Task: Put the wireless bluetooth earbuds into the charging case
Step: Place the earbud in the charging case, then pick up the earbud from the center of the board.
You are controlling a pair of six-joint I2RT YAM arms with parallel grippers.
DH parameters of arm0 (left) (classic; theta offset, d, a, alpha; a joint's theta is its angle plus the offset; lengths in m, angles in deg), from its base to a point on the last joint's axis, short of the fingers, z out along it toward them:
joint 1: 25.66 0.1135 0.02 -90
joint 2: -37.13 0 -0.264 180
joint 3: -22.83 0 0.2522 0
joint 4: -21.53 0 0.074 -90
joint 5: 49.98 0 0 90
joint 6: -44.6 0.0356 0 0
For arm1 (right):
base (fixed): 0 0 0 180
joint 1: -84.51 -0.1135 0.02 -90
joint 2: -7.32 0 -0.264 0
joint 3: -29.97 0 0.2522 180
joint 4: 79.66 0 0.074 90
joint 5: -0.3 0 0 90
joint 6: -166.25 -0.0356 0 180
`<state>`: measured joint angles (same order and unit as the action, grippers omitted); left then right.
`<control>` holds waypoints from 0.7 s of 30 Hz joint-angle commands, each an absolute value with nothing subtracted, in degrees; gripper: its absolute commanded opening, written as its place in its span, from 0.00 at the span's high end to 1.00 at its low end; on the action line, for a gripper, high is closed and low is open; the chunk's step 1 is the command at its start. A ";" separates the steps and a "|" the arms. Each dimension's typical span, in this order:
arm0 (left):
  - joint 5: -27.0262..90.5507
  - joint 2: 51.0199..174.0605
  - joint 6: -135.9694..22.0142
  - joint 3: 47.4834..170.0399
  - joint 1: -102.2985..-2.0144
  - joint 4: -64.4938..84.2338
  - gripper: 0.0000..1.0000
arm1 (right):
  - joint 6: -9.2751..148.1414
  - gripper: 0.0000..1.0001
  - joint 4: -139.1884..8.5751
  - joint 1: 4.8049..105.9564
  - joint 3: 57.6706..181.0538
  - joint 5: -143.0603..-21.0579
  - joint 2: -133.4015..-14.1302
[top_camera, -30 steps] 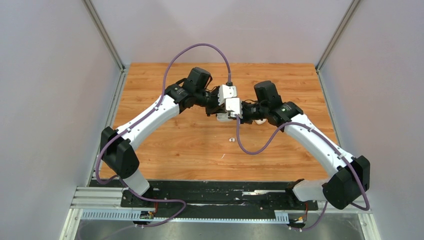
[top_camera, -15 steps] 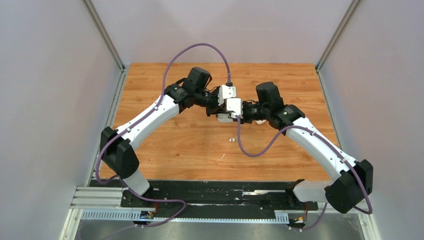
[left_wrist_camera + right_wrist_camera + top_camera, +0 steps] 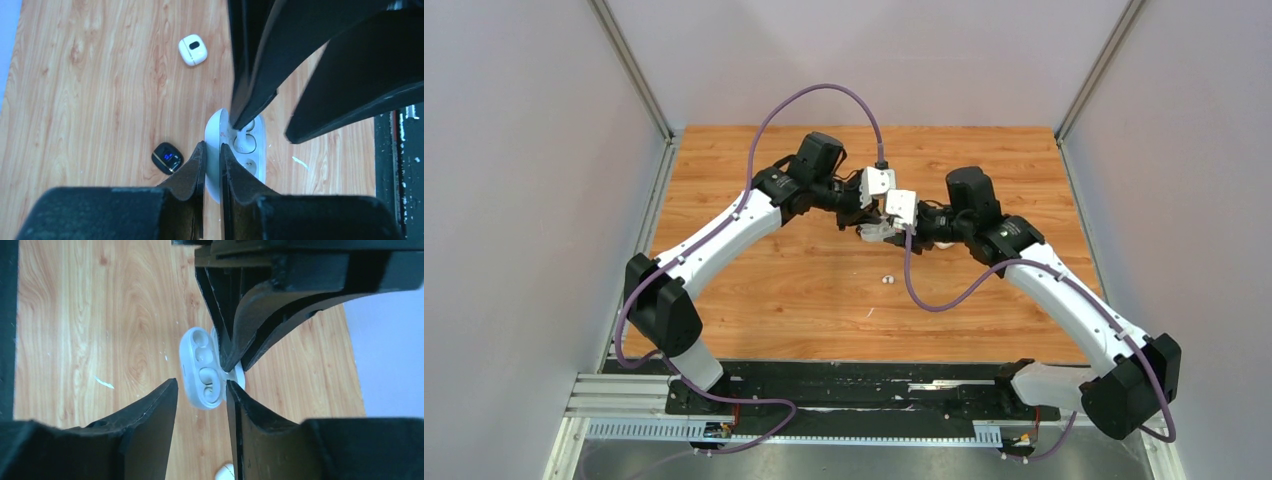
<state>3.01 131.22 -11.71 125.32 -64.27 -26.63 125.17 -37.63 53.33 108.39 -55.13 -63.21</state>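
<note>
A white charging case (image 3: 216,131) is held open above the wooden table. It also shows in the right wrist view (image 3: 196,356) and in the top view (image 3: 874,235). My left gripper (image 3: 213,146) is shut on its upright lid. A white earbud (image 3: 245,143) sits in one slot of the case, and the slot beside it is empty. My right gripper (image 3: 200,385) is open and straddles the case, with one fingertip (image 3: 239,122) down at the seated earbud. In the top view the left gripper (image 3: 862,220) and the right gripper (image 3: 888,230) meet over the case. Another white earbud (image 3: 887,279) lies loose on the table nearer the arm bases.
A closed white case (image 3: 193,50) and a black case (image 3: 167,157) with a lit blue display lie on the table below the open case. A small white object (image 3: 225,472) shows at the bottom edge of the right wrist view. Grey walls enclose the table.
The right arm has swung outward to the right and its wrist has tilted, so its gripper sits at a new angle over the case. The left arm and the case have stayed still.
</note>
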 commanded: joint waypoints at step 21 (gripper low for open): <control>5.68 126.76 -7.13 124.29 -64.86 -25.40 1.00 | 87.80 0.39 -51.30 65.12 103.87 -43.34 -64.46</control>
<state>4.71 130.06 -8.78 124.75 -64.64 -26.10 92.80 -48.12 63.73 102.80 -45.08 -62.75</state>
